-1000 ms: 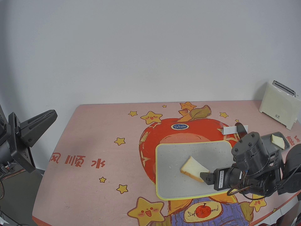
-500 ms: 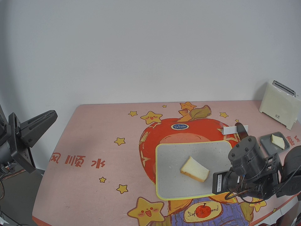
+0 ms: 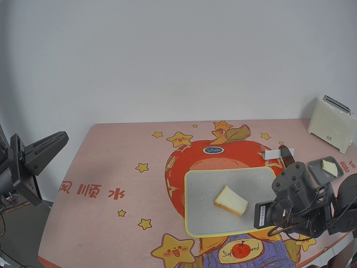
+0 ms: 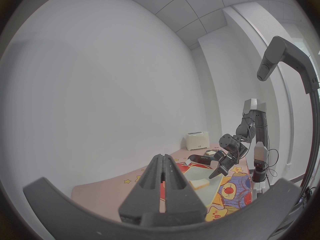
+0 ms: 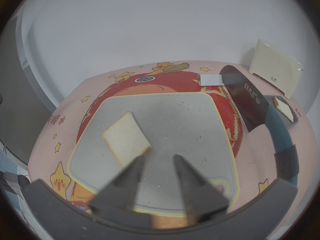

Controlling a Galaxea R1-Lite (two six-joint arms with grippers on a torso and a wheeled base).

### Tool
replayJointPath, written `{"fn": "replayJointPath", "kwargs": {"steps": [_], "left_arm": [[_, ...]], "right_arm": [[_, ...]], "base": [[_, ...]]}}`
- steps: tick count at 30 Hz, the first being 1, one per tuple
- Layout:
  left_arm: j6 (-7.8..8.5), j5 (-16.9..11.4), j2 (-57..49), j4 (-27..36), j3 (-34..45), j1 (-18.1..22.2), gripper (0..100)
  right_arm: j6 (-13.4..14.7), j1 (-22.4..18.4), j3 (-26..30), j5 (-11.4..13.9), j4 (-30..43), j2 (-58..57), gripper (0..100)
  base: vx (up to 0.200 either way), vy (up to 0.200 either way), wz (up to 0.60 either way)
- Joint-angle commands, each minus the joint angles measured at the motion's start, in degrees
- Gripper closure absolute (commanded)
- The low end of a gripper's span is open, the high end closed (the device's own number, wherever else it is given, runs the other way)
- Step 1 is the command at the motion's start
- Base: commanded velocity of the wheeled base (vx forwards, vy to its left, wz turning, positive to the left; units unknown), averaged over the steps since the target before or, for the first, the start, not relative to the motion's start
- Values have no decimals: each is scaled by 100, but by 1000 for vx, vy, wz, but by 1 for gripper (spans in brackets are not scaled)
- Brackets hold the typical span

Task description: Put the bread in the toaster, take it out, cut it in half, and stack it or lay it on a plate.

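A half slice of bread [image 3: 230, 201] lies flat on the grey cutting board [image 3: 208, 179]. My right gripper [image 5: 156, 160] hangs open and empty just off the near corner of the bread [image 5: 126, 142], over the board's right side [image 5: 180, 117]. A second bread piece [image 3: 329, 167] rests in the small grey plate [image 3: 316, 172] at the far right. The cream toaster [image 3: 332, 123] stands at the back right corner. Off the table's left side, my left gripper [image 4: 163, 157] is shut with nothing in it.
A dark-bladed knife [image 5: 246, 95] with a teal handle [image 5: 278, 130] lies between board and plate, its tip by a white card [image 5: 211, 80]. The table's front edge runs close below the board. The left half of the tabletop [image 3: 111, 168] holds no objects.
My right gripper has stayed about where it was; only its fingers have moved closer together, away from the bread's corner, where one was a second ago. The bread has stayed put. The left arm has not moved.
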Motion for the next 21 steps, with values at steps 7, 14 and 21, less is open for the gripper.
{"fn": "replayJointPath", "kwargs": {"steps": [7,14,21], "left_arm": [[-2,-7,6,-2,27,-1,100],[60,-7,14,-2,27,-1,100],[60,-7,14,6,27,-1,100]], "right_arm": [[-58,5,112,-6,-28,-183,0],[-111,23,130,30,34,-113,0],[-401,23,314,30,-19,-201,0]], "base": [[0,0,0],[0,0,0],[0,0,0]]}}
